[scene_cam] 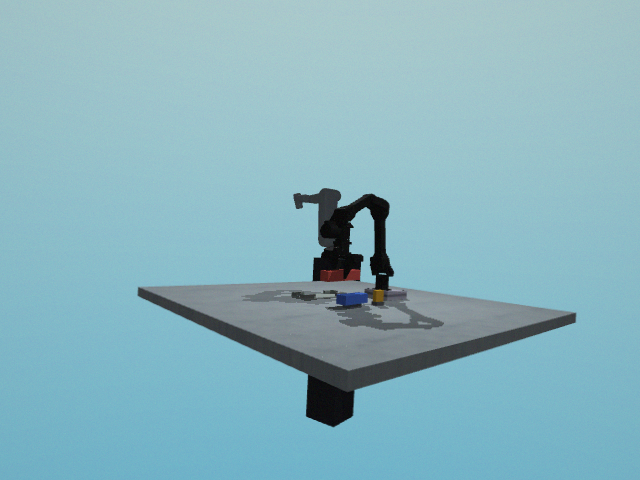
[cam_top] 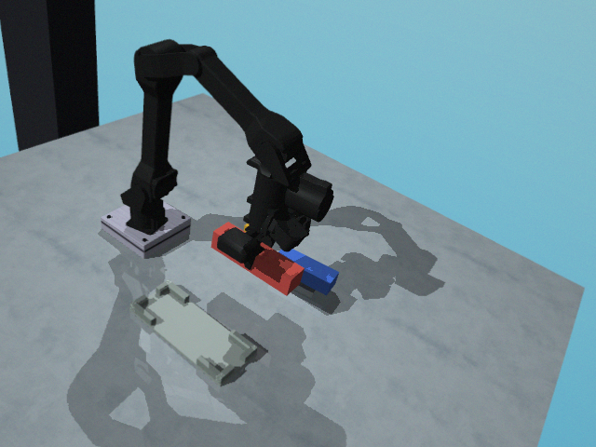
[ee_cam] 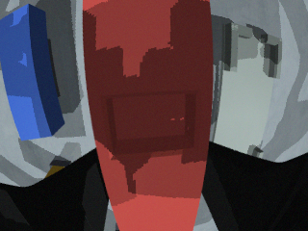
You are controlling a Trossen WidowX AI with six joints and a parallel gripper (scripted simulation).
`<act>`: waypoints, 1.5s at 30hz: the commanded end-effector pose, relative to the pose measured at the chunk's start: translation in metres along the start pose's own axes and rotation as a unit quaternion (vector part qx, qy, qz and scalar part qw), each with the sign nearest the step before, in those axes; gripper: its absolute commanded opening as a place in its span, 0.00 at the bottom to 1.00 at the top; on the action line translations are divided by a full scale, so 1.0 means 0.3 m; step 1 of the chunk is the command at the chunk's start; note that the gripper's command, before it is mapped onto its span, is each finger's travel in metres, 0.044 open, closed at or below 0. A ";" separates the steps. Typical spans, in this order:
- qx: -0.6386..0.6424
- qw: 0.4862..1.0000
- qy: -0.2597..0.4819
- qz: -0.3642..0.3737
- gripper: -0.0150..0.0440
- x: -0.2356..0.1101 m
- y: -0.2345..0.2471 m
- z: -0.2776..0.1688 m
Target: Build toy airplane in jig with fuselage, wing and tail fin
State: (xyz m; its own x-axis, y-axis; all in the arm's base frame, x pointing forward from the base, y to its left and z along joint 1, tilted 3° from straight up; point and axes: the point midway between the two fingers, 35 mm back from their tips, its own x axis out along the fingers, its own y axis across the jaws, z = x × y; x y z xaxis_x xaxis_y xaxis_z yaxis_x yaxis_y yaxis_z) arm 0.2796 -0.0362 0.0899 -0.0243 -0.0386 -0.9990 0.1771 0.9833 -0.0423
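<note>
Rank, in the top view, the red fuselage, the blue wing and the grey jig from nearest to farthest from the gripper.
1. Red fuselage: held in the gripper.
2. Blue wing: just beyond the fuselage, on the table.
3. Grey jig: farthest, toward the front.

Fuselage (cam_top: 274, 267) between wing (cam_top: 315, 275) and cradle (cam_top: 192, 331)

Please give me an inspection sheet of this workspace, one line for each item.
Surface: grey mottled table, shadows of the arm across it.
Job's things: red fuselage lifted off the table in the hand; blue wing lying on the table beside it; yellow tail fin standing near the arm's base plate; grey cradle with nothing in it.
Clutter: nothing seen.
Grippers: hand shut on the fuselage, across its width.
Cables: nothing seen.
Surroundings: plain blue backdrop, dark pillar behind the table, grey device behind the arm.
</note>
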 end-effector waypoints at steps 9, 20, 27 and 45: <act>-0.009 1.000 -0.004 0.005 0.25 -0.132 0.001 -0.023; -0.008 1.000 -0.004 0.004 0.25 -0.107 -0.062 -0.014; -0.007 1.000 -0.004 0.003 0.25 -0.074 -0.131 -0.008; -0.002 1.000 -0.005 0.006 0.25 0.006 -0.293 -0.025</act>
State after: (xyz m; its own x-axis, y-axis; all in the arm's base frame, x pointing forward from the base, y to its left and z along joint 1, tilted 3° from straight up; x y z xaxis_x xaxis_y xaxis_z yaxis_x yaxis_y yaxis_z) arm 0.2588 -0.1157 0.0963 -0.0112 -0.0336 -0.9994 0.1766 0.9836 -0.0351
